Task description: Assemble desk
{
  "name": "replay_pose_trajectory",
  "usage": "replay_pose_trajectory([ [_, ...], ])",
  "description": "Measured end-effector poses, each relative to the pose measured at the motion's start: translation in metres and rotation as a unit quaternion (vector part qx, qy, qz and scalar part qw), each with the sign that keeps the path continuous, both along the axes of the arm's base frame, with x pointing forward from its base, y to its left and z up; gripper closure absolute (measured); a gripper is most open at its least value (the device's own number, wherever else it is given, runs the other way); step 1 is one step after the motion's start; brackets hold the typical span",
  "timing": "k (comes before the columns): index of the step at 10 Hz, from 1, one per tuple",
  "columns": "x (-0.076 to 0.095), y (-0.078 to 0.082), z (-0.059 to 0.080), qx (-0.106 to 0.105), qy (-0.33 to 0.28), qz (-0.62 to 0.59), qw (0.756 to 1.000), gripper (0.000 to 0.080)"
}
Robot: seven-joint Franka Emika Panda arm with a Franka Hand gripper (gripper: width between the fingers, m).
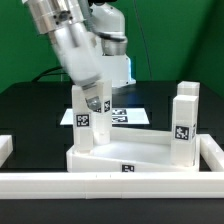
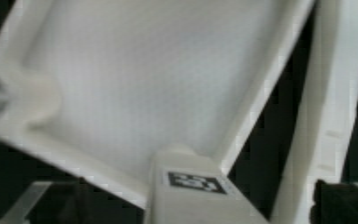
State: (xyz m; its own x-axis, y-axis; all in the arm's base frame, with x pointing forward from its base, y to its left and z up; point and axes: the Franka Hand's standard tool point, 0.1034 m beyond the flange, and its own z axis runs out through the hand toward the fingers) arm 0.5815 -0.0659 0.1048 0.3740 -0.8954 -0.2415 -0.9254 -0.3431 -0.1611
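Desk top (image 1: 125, 152) lies on the counter (image 1: 30, 100) against the border rail (image 1: 110, 182), with four legs standing on it: two (image 1: 86, 118) at the exterior view's left, two (image 1: 183, 122) at the right. My gripper (image 1: 95, 103) sits at a left leg's head, and it is opening. I judge leg fitting is under way; next I need to grip this leg again and go on fitting it.

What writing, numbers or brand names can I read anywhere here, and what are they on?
No readable words, numbers or brand names in either view.
Leg under the gripper: black-and-white square tag, a pattern, not text.
Front leg at the exterior view's right: the same kind of tag.
Desk top: a small tag on its front rim, pattern only.
Marker board: square tags, too small to make out.
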Motion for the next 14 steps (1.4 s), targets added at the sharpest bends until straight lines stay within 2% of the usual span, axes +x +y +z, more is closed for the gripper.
replay_pose_trajectory([
  [1, -0.001, 0.003, 0.0, -0.005, -0.019, 0.075, 0.997, 0.0168],
  [4, -0.002, 0.002, -0.001, -0.01, -0.04, 0.151, 0.988, 0.0151],
  [5, -0.002, 0.0, -0.001, -0.018, -0.052, 0.206, 0.977, 0.0151],
  [6, -0.001, -0.006, 0.004, -0.04, -0.063, 0.302, 0.95, 0.0151],
  [7, 0.007, -0.013, 0.014, -0.067, -0.077, 0.406, 0.908, 0.0151],
  [8, 0.01, -0.01, 0.014, -0.082, -0.088, 0.475, 0.872, 0.0151],
  [9, 0.009, -0.009, 0.012, -0.076, -0.086, 0.456, 0.883, 0.0151],
  [11, 0.008, -0.01, 0.012, -0.076, -0.084, 0.447, 0.887, 0.0408],
  [12, 0.009, -0.01, 0.012, -0.077, -0.081, 0.431, 0.895, 0.0408],
  [13, 0.009, -0.01, 0.012, -0.076, -0.071, 0.39, 0.915, 0.0506],
  [14, 0.009, -0.01, 0.012, -0.076, -0.065, 0.362, 0.927, 0.0506],
])
